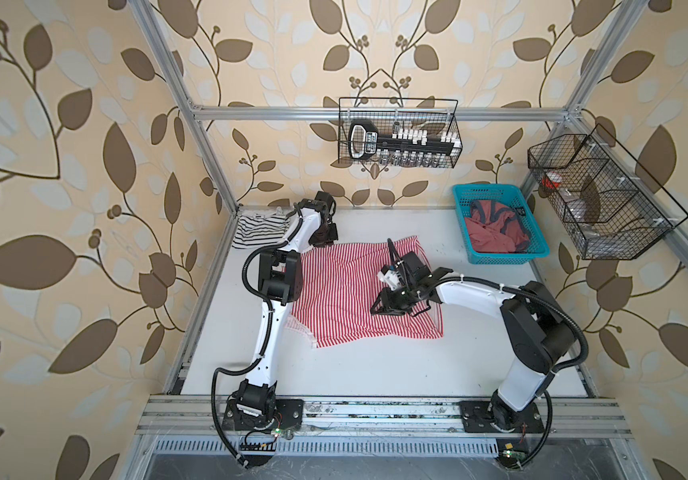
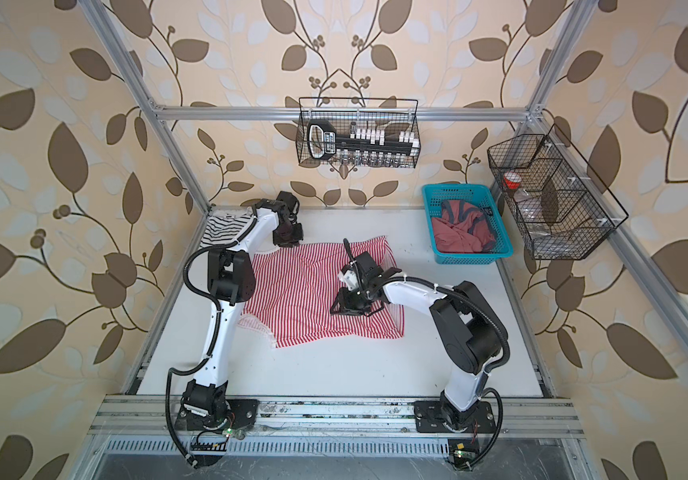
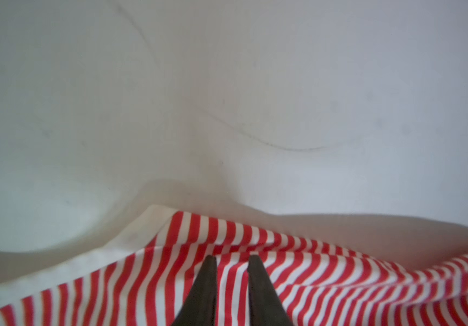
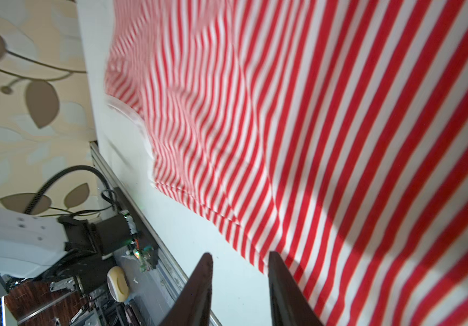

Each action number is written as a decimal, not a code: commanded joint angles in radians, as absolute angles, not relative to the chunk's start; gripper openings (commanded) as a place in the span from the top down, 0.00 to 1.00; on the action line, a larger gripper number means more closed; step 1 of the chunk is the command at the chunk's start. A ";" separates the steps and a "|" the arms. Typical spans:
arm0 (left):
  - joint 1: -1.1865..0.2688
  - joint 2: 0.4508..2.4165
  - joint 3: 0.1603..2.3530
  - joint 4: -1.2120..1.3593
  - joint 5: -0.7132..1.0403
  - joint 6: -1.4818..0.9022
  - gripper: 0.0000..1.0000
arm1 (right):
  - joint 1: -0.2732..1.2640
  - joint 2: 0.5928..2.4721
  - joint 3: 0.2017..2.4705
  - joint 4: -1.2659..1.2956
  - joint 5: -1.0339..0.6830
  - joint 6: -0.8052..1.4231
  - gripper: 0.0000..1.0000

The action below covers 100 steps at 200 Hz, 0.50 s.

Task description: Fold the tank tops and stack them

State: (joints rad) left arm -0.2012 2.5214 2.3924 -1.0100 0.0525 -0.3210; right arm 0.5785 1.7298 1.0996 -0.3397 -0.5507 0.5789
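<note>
Black left hand (image 3: 232, 257) slightly open over red-striped top (image 3: 340, 282)

Table (image 1: 375, 365): you see a flat white top.
Middle: your red-striped tank top (image 1: 342, 291) lies spread out, a bit wrinkly.
Far left corner: the black-striped tank top (image 1: 257, 230) sits in a small pile.
Far right corner: a blue basket (image 1: 504, 258).

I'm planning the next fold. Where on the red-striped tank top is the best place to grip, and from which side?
Probably its white-trimmed far edge, near the far left corner of the red-striped tank top. Elsewhere it lies mostly flat on the table; there it ripples up with shadow beneath. Come down from above, jaws straddling the ripple; the left gripper hovers right there, open.
</note>
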 commanded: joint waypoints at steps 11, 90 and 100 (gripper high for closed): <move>-0.202 2.090 2.241 -0.911 0.086 -0.306 0.61 | 0.492 1.554 1.139 -0.460 -0.538 0.507 0.63; -0.370 1.448 1.313 -0.934 0.162 -0.435 0.69 | 0.245 1.331 0.926 -0.774 -0.329 0.286 0.60; -0.395 1.405 1.224 -0.923 0.176 -0.462 0.68 | 0.247 1.319 0.894 -0.775 -0.335 0.288 0.60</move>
State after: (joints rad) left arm -0.3428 1.3949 1.4181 -0.8719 0.1356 -0.3840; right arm 0.2455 1.3590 0.9504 -0.6773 -0.3740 0.3515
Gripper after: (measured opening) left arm 0.310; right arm 0.401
